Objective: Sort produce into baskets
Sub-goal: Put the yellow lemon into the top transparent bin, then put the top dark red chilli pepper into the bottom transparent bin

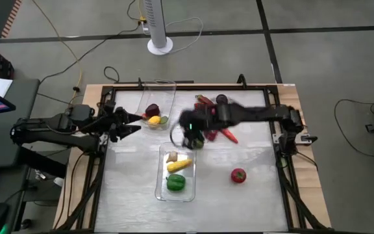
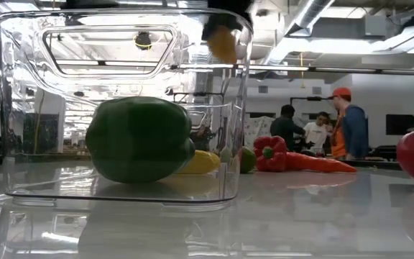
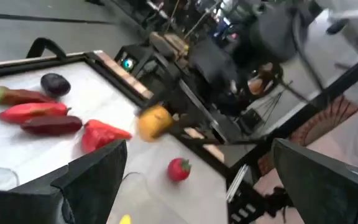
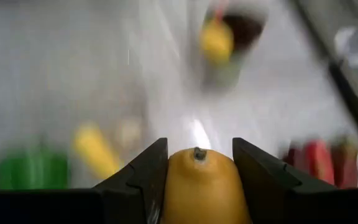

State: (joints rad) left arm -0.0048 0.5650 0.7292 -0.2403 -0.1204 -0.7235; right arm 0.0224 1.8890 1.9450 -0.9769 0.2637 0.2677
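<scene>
My right gripper (image 4: 197, 163) is shut on a yellow-orange fruit (image 4: 199, 186) and hangs over the table's middle (image 1: 191, 133), between the two clear baskets. The far basket (image 1: 173, 91) holds a dark plum, a yellow lemon and a lime. The near basket (image 1: 160, 191) holds a green pepper (image 1: 176, 182), a yellow piece and a pale piece. Red peppers and a carrot (image 1: 224, 134) lie on the table just right of the gripper, and a red tomato (image 1: 238, 175) lies near the front right. My left gripper (image 1: 134, 123) stands open at the table's left, holding nothing. My right gripper pinches the yellow-orange fruit by its two opposite sides (image 4: 173, 180) between the two fingers, the fruit's stem end pointing forward past the fingertips. The fingers slant down from the table's right side. The fruit (image 3: 154, 122) hangs clear above the table.
The low view looks through the near basket's wall (image 2: 20, 108) at the green pepper (image 2: 139, 140). People stand in the room beyond the far edge. A white fan base (image 1: 160, 45) and cables lie on the floor behind the table. Bare tabletop shows at the front left.
</scene>
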